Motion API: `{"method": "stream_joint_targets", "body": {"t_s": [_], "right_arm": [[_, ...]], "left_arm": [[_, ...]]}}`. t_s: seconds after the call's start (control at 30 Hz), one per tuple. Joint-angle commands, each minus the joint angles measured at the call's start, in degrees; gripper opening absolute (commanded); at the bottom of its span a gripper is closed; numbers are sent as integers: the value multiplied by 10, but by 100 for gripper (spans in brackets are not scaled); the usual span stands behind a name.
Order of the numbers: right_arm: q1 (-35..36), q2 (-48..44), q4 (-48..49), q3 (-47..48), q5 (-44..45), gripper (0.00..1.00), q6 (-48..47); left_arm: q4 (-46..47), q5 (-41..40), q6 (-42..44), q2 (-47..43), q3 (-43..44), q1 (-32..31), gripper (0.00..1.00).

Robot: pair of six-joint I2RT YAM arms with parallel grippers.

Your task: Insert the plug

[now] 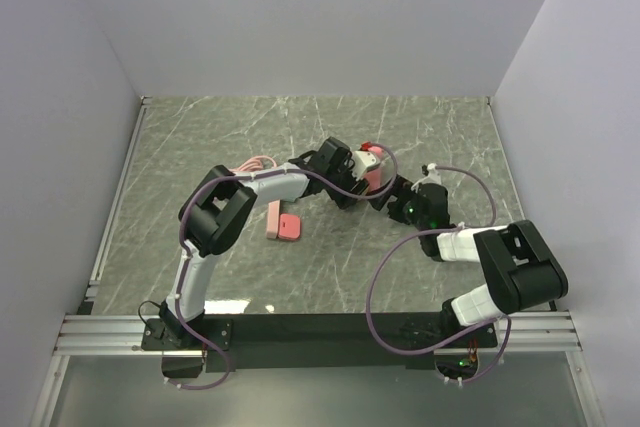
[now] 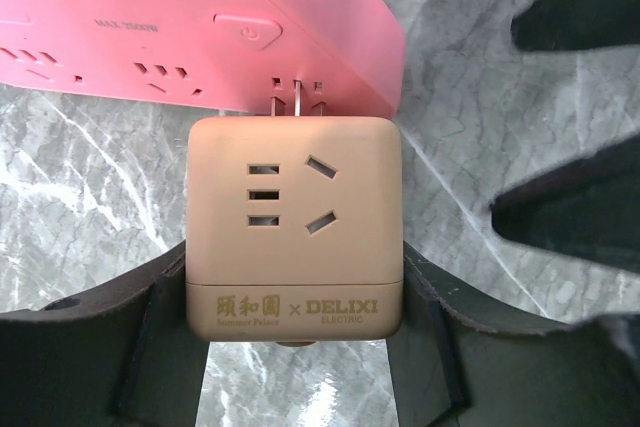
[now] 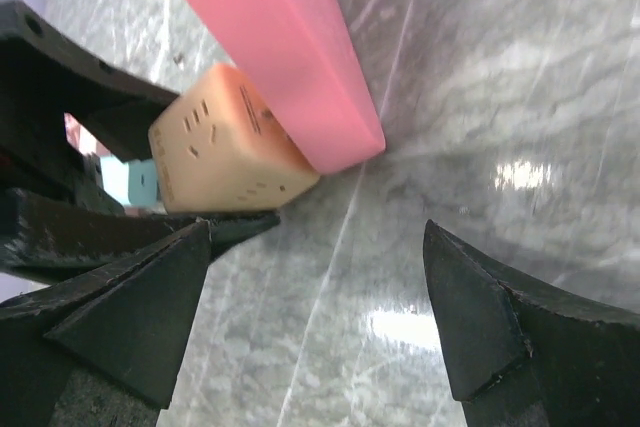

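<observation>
The beige cube plug (image 2: 295,217) is clamped in the left gripper (image 2: 295,292), with a finger pressed against each side of its lower half (the branded end sits nearest the wrist). Its prongs (image 2: 291,97) are lined up with a socket near the end of the pink power strip (image 2: 200,17). The tips meet the slots, but bare metal can be seen between the cube's face and the strip, so it's not seated flush. All of this is found around the middle of the worktop (image 1: 200,137), a bit toward the right edge. The right gripper (image 3: 315,317) is spread wide, and nothing but marble is seen between its fingers. It's moving just beside the strip's end, and the plug lies off to one side of it, not touched. A small pink block (image 1: 291,228) can be spotted nearer the left arm, well apart from the strip.
</observation>
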Motion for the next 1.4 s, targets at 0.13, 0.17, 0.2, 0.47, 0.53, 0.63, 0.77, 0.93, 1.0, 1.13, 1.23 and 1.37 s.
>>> {"method": "stream_joint_targets", "body": {"t_s": [0.13, 0.17, 0.2, 0.47, 0.53, 0.63, 0.77, 0.93, 1.0, 1.13, 1.23, 1.37], "right_arm": [[-11, 15, 33, 63, 13, 93, -17], [-12, 17, 38, 68, 11, 93, -18], [-12, 22, 49, 74, 10, 93, -18], [-11, 65, 47, 133, 30, 92, -34], [-12, 84, 45, 147, 34, 91, -36], [-11, 112, 46, 173, 26, 90, -38], [-11, 147, 48, 204, 17, 87, -37], [-12, 170, 40, 225, 1, 79, -41], [-11, 181, 40, 231, -3, 77, -43], [-12, 199, 45, 242, -23, 67, -43], [-12, 211, 43, 249, -38, 52, -44], [-12, 204, 45, 236, -46, 19, -43]], "left_arm": [[51, 19, 3, -12, -2, 6, 0], [51, 21, 3, -12, -2, 6, 1], [48, 25, 5, -11, 0, 6, 0], [49, 35, 9, -11, -3, 6, 0], [50, 39, 8, -13, -6, 6, 0], [57, 48, 8, -19, -12, 8, 0], [58, 56, 7, -17, -11, 12, 0], [59, 63, 10, -16, -9, 17, 0], [61, 66, 10, -16, -10, 19, 1], [70, 79, 9, -22, -18, 24, 0], [75, 83, 6, -25, -22, 27, 0], [107, 63, -5, -35, -34, 30, 0]]}}
